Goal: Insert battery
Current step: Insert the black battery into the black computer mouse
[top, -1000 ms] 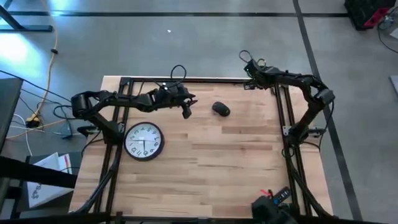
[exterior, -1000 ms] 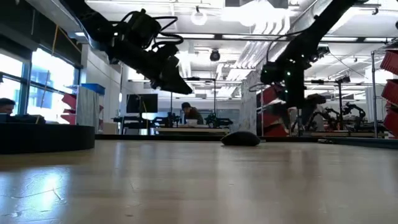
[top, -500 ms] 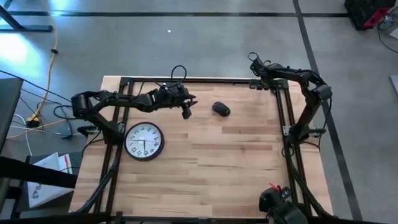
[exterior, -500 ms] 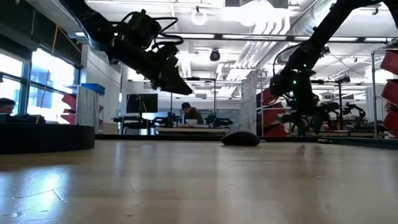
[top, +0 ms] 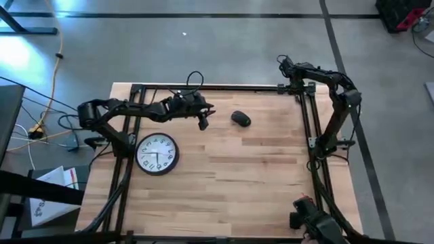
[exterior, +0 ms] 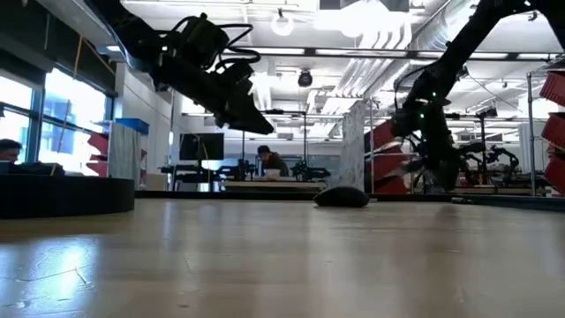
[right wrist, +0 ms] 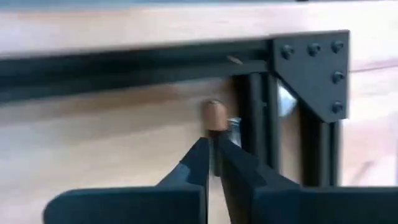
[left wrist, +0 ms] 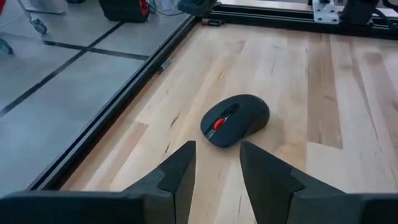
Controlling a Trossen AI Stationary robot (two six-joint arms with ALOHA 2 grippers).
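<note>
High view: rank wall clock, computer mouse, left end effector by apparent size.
1. wall clock, clearly largest.
2. left end effector.
3. computer mouse, smallest.

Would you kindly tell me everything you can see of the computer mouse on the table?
The mouse is a small, rounded, matte black one, plastic by its look, with a red scroll wheel and no cable showing. It lies flat, top side up, on the bare wood of the table near the far edge, towards the middle. Nothing touches it: the left tool hovers open just short of it, pointing at it, and the clock lies well apart.
</note>
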